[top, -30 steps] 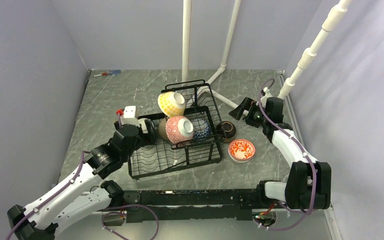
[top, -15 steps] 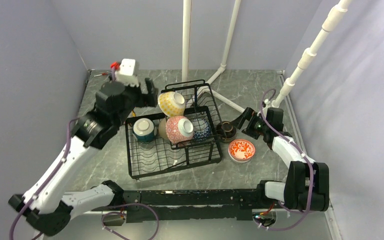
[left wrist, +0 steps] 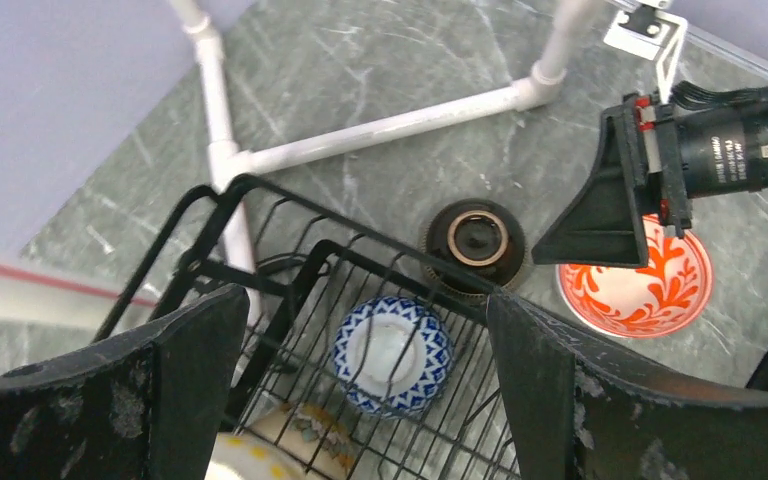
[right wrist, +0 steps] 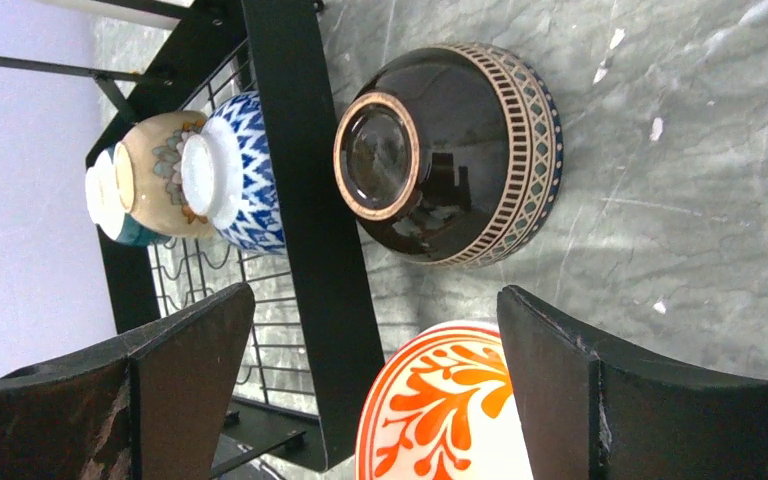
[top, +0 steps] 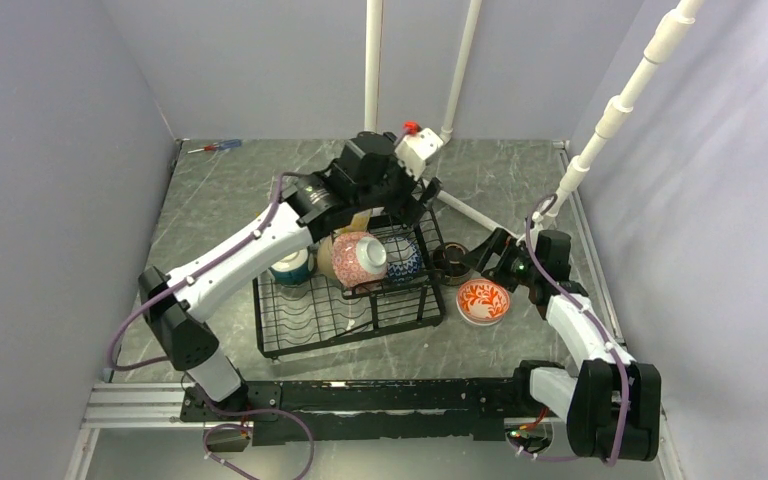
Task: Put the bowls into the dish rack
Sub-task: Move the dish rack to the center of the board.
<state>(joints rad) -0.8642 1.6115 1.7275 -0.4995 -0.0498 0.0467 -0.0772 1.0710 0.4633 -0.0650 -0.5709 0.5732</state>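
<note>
Grey marbled bench (top: 220,200) carried the dish rack (top: 350,315) centrally. Toward the right edge sat an inverted brown bowl (top: 452,262) and an upright orange-patterned bowl (top: 483,300). A screwdriver (top: 215,146) lay at the far-left corner.

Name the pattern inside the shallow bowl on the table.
Shallow round ceramic bowl: orange leaf scrolls on white; left wrist view.

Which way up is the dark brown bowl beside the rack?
Upside down: the brown bowl rests rim-down on the table, its underside facing up.
</note>
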